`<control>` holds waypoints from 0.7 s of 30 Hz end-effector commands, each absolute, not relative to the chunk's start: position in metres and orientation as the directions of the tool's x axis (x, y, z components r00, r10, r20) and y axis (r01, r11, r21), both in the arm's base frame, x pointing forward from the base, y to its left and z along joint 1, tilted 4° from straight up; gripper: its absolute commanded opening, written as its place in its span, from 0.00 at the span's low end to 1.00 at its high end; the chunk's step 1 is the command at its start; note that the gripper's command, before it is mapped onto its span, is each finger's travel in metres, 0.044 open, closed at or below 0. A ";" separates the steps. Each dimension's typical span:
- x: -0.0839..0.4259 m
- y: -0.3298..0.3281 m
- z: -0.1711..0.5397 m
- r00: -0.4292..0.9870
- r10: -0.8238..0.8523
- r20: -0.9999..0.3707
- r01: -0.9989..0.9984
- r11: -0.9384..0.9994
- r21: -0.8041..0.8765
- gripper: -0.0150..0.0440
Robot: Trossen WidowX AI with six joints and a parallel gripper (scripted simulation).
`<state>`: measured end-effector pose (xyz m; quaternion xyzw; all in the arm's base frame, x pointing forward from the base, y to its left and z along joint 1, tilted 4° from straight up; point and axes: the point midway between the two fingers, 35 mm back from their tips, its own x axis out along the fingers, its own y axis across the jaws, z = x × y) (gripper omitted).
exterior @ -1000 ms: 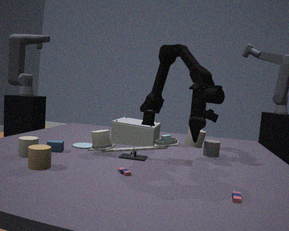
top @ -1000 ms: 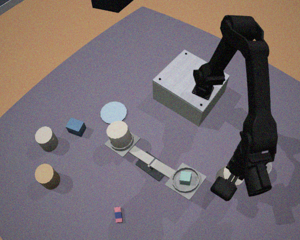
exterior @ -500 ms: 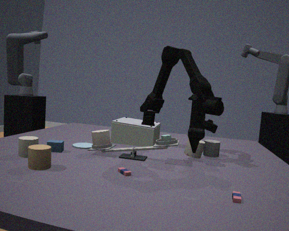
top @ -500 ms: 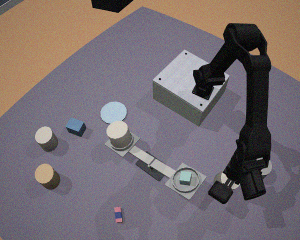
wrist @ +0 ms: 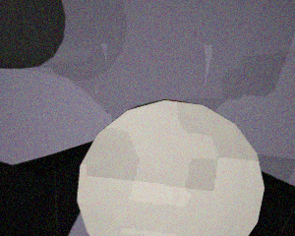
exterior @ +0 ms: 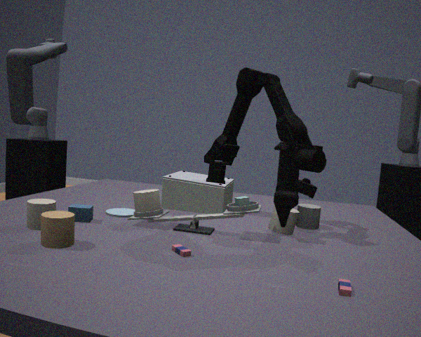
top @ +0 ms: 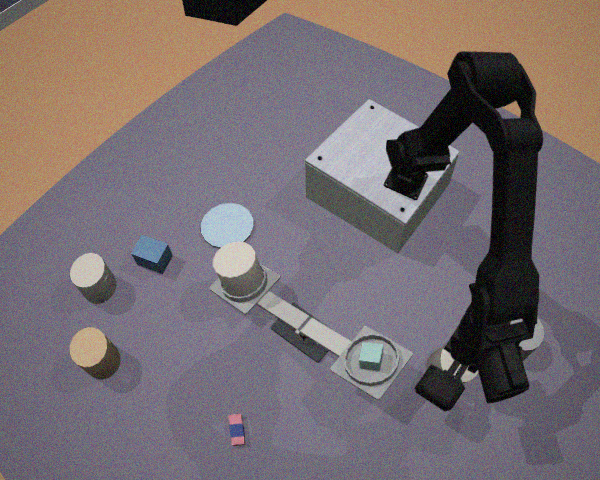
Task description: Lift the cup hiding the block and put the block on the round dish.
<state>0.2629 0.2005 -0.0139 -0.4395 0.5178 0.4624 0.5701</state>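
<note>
My gripper [top: 451,365] [exterior: 283,221] is shut on a cream cup [top: 435,358] [exterior: 276,227] [wrist: 172,172], to the right of the balance. The cup is slightly tilted, low at the table; whether it touches is unclear. A mint-green block [top: 371,355] [exterior: 241,200] lies uncovered inside the ring on the right pan of the balance [top: 326,333] [exterior: 217,216]. The other cream cup [top: 238,268] [exterior: 147,202] stands on the left pan, which hangs lower. The pale blue round dish [top: 227,224] [exterior: 119,212] is empty, behind that cup.
A grey cylinder [top: 533,338] [exterior: 308,216] stands close beside the held cup. A pale cylinder [top: 94,279], a tan cylinder [top: 94,353] and a blue block [top: 152,254] stand at the left. A pink-and-blue bar [top: 236,429] lies in front. A large box [top: 357,206] stands behind the balance.
</note>
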 end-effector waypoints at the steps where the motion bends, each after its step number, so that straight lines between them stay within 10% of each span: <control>1: 0.263 0.201 -0.014 0.036 0.072 -0.997 -0.982 0.186 -0.022 0.52; 12: 0.264 0.200 -0.002 0.038 0.073 -0.997 -0.982 0.187 -0.024 1.00; 21: 0.263 0.197 0.041 0.046 0.076 -0.996 -0.981 0.191 -0.031 0.96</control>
